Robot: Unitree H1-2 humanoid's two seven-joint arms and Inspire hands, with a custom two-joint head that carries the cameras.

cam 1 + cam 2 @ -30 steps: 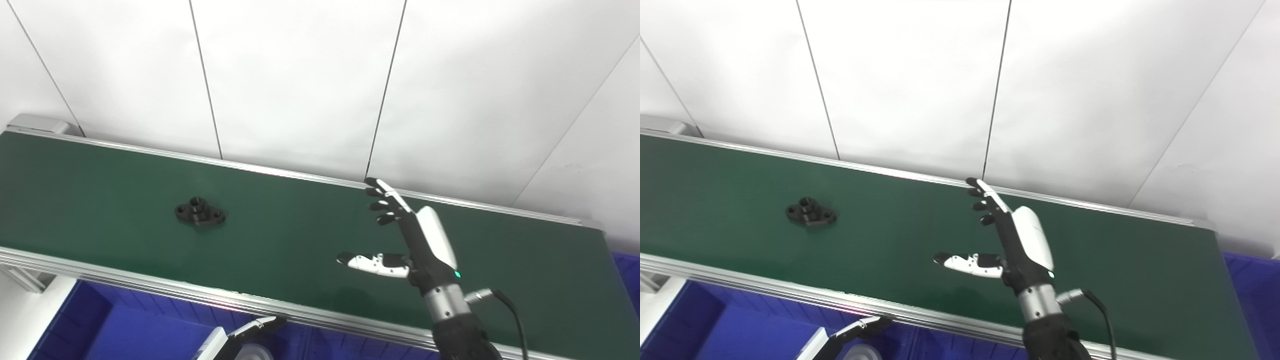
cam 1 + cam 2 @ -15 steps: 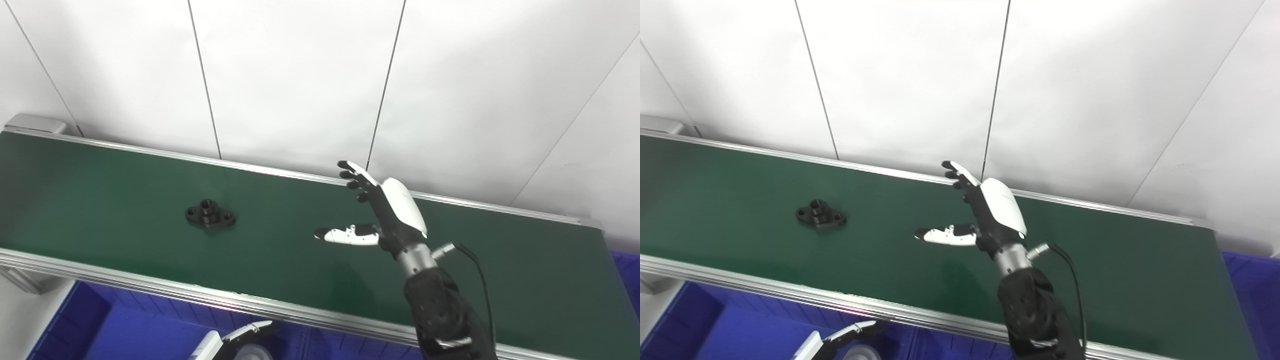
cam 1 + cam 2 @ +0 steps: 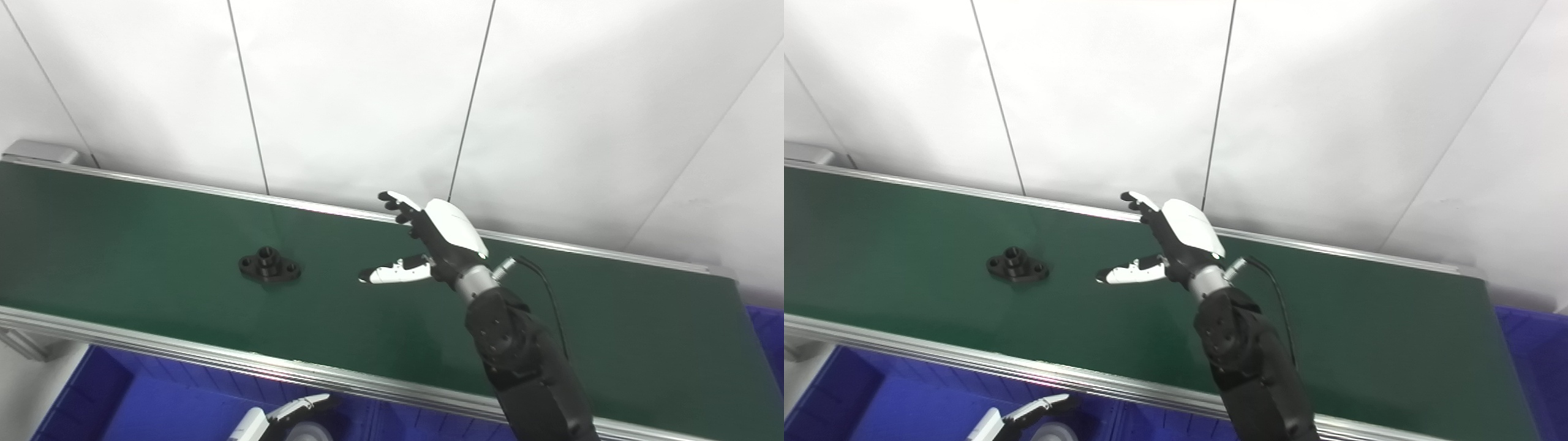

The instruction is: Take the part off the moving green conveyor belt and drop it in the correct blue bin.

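Observation:
A black flanged part point(image 3: 269, 269) with a raised hub lies flat on the green conveyor belt point(image 3: 153, 245), left of centre. My right hand point(image 3: 429, 245) hovers over the belt to the part's right, open, fingers spread toward the far rail and thumb pointing left at the part, a clear gap away. It holds nothing. Only the thumb and part of the white back of my left hand point(image 3: 294, 413) show at the bottom edge, below the belt's near rail and over a blue bin point(image 3: 153, 410); I cannot tell whether that hand is open or shut.
Aluminium rails point(image 3: 184, 358) edge the belt front and back. Blue bins sit below the near rail, and another blue bin point(image 3: 768, 331) shows at the far right end. A white panelled wall point(image 3: 367, 92) rises behind the belt.
My right hand has moved left and away from me over the belt, closing on the part. The part has drifted right along the belt. My left hand has sunk slightly toward the bottom edge.

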